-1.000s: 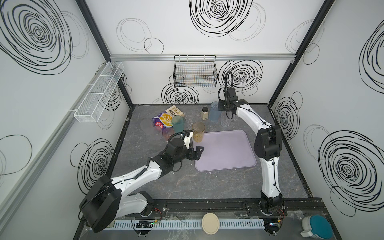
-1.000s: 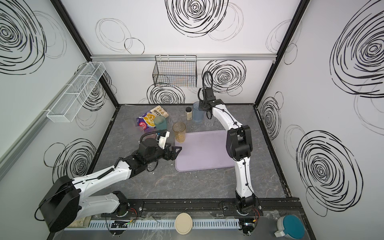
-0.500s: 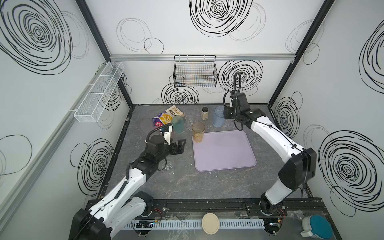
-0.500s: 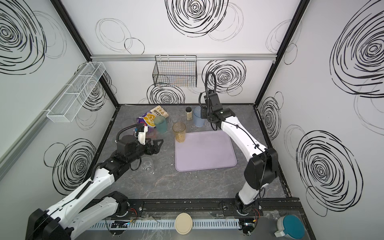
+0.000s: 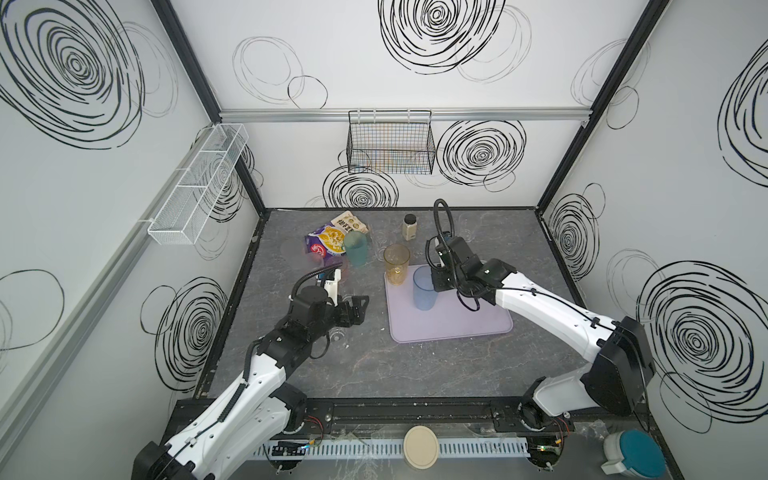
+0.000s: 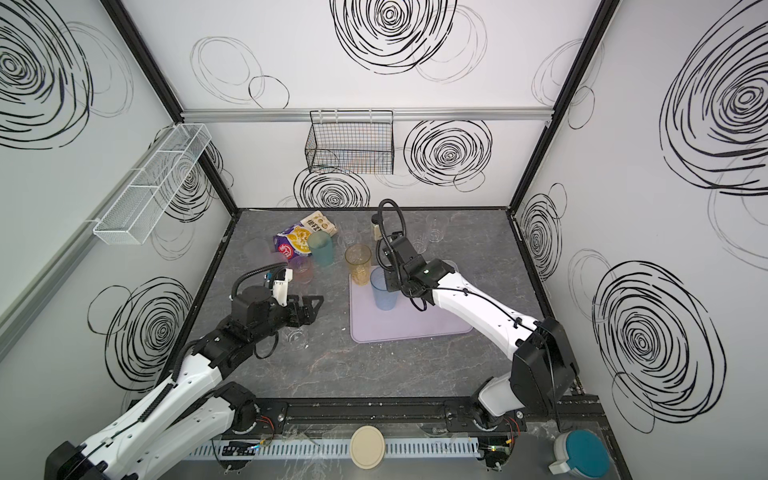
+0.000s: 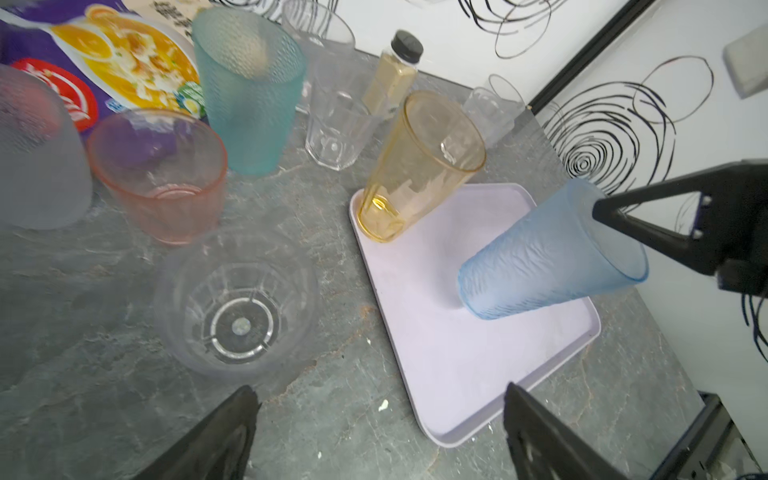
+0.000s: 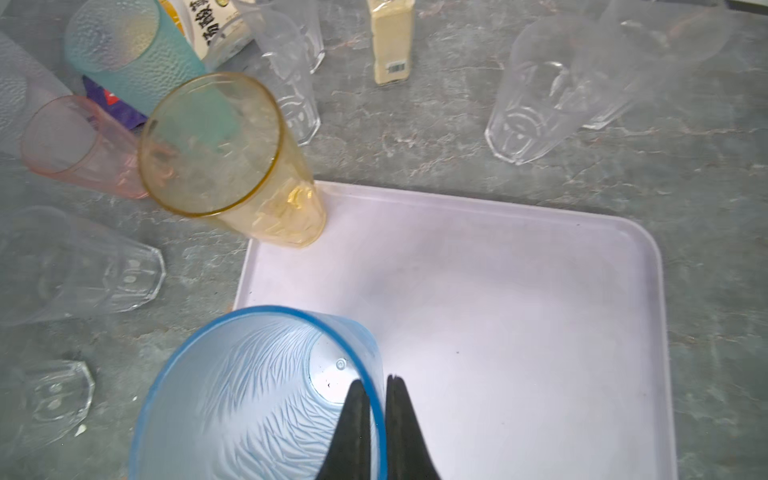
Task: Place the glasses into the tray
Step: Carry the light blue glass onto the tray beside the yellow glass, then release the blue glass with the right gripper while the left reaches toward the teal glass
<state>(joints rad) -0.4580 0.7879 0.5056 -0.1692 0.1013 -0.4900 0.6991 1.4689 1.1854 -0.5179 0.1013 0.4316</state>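
Now my right gripper point(image 8: 376, 384) pinches the blue glass point(image 8: 249, 395) by its rim over the tray point(image 8: 519, 270); my left gripper point(image 7: 380, 392) hangs wide, empty. Releasing it tilted could tip it against the amber glass point(image 8: 232, 166).

Both top views look steeply down from high above the front edge of the surface point(image 5: 374, 374), sharing the whole scene, while each wrist view looks down from close by, both taking in the tray point(image 7: 457, 353).

Above the black metal base rail point(image 5: 415, 415), the left arm point(image 5: 249, 386) and right arm point(image 5: 548, 316) are white shells with black joints and ribbed black cables point(image 5: 435, 220). The left pincer point(image 7: 379, 388) and right pincer point(image 8: 375, 380) have black tapered fingers point(image 7: 665, 224), apparently with pale screws.
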